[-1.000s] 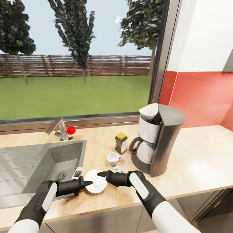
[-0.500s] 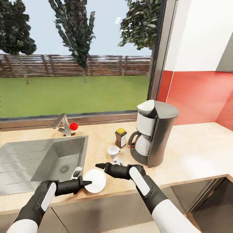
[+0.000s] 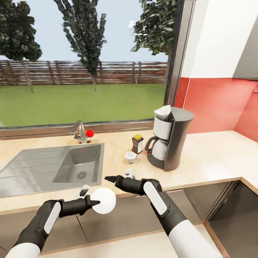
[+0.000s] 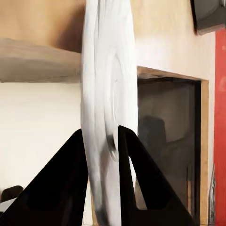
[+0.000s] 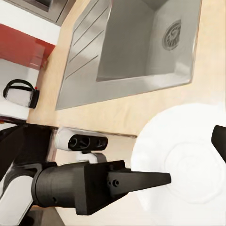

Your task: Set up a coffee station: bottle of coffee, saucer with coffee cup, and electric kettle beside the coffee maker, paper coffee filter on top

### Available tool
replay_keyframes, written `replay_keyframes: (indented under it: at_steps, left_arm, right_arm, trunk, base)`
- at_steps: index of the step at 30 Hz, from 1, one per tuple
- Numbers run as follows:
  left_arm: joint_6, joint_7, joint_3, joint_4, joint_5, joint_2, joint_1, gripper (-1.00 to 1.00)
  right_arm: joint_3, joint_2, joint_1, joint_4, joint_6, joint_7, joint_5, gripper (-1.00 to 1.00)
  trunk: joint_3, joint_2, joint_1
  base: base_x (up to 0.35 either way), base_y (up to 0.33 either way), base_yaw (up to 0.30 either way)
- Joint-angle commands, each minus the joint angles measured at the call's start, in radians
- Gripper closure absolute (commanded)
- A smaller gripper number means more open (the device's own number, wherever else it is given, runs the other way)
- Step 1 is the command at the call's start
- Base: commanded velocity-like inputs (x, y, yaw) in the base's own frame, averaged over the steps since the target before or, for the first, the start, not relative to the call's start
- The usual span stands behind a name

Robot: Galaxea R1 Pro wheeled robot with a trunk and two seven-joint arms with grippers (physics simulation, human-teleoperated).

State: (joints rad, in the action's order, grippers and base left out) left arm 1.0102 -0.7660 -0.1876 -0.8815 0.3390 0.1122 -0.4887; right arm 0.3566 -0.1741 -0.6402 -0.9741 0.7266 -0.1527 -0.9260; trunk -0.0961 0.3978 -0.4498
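From the head camera, the left tool (image 3: 94, 203) grips the saucer (image 3: 104, 200) by its rim, holding it in the air just off the front edge of the tabletop (image 3: 211, 161). The right tool (image 3: 109, 178) hangs above that edge, near the saucer; whether it is wide or narrow I cannot tell. Farther back on the tabletop stand the coffee maker (image 3: 171, 142), the bottle of coffee (image 3: 137, 143) just beside it, and the coffee cup (image 3: 130, 156) in front of the bottle. The sink (image 3: 53, 170) lies to the left.

In the left wrist camera, the two black fingers (image 4: 70, 188) pinch the saucer (image 4: 106, 117) edge-on.

In the right wrist camera, the saucer (image 5: 188, 165) shows face-on with the left tool (image 5: 155, 179) at its rim and the sink (image 5: 141, 42) beyond.
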Motion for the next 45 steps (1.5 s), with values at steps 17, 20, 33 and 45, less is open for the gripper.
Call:
replay_keyframes:
  at_steps: [17,20,33,45]
  left_arm:
    - [-0.005,-0.009,-0.001,0.001,-0.028,0.046,0.001,1.00]
    - [-0.005,-0.011,-0.001,0.000,-0.028,0.047,0.001,1.00]
    - [-0.003,-0.260,-0.001,0.001,-0.031,0.206,0.001,1.00]
    - [-0.002,-0.410,0.000,0.003,-0.034,0.284,0.001,1.00]
  right_arm:
    - [-0.005,0.000,-0.001,-0.014,0.004,-0.005,0.003,-1.00]
    - [-0.006,0.000,-0.001,-0.014,0.004,-0.005,0.003,-1.00]
    - [-0.005,0.000,-0.001,-0.008,0.004,-0.005,0.005,-1.00]
    - [0.002,0.067,-0.001,0.090,0.005,-0.008,0.012,-1.00]
  trunk:
    - [-0.002,0.002,0.000]
    - [-0.002,0.002,0.000]
    - [-0.002,0.002,0.000]
    - [-0.002,0.002,0.000]
  base:
    - [-0.248,0.203,0.000]
    - [-0.031,0.029,0.000]
    - [-0.002,0.002,0.000]
    - [0.000,0.000,0.000]
